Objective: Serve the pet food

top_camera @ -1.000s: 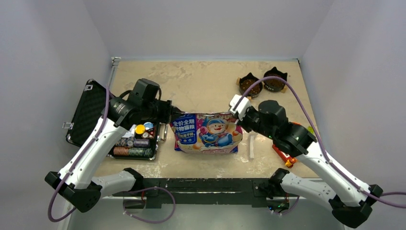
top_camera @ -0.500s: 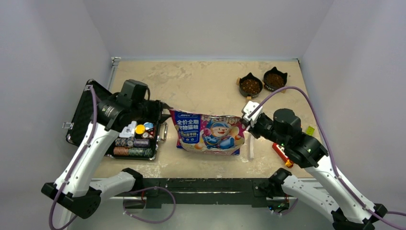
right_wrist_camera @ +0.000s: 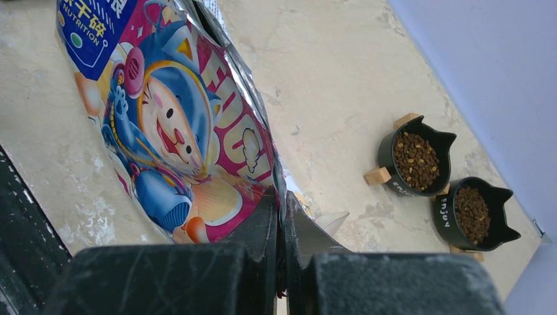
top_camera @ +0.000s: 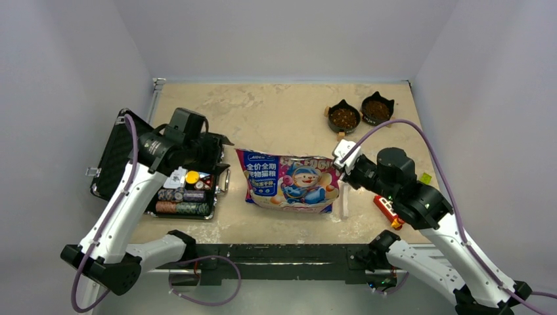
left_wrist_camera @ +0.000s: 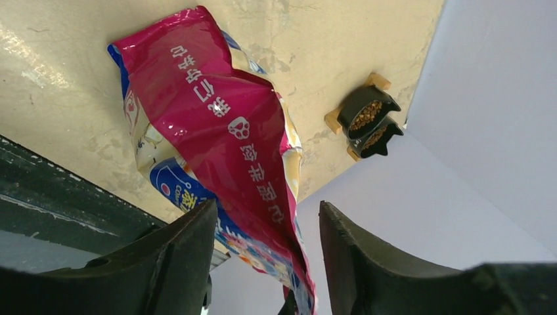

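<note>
Top external view: a glossy pink, blue and white foil pet-food bag (top_camera: 289, 187), printed with a cartoon figure and Chinese text, stands upright on the mottled beige table (top_camera: 276, 111), just toward 6 o'clock of its centre. The right gripper (top_camera: 340, 172) meets the bag at its 3 o'clock edge. In the right wrist view its jaws are pressed together on a thin fold of the foil edge. The left gripper (top_camera: 220, 152) hangs just beside the bag's 9 o'clock end, apart from it. In the left wrist view its two dark fingers (left_wrist_camera: 184, 256) stand well apart with nothing gripped, and the bag's magenta side is visible beyond the gap. Small brown kibble pellets (right_wrist_camera: 415, 159) fill two black cat-eared bowls on pale wooden feet, one (top_camera: 343, 118) close beside the other (top_camera: 377, 110), at 1 o'clock on the table and well apart from the bag. At 9 o'clock an open black hard case (top_camera: 121, 154) holds stacked coloured poker chips (top_camera: 184, 195) beneath the left arm. A small red-orange object (top_camera: 386, 209) lies at 4 o'clock, partly hidden by the right arm.
</note>
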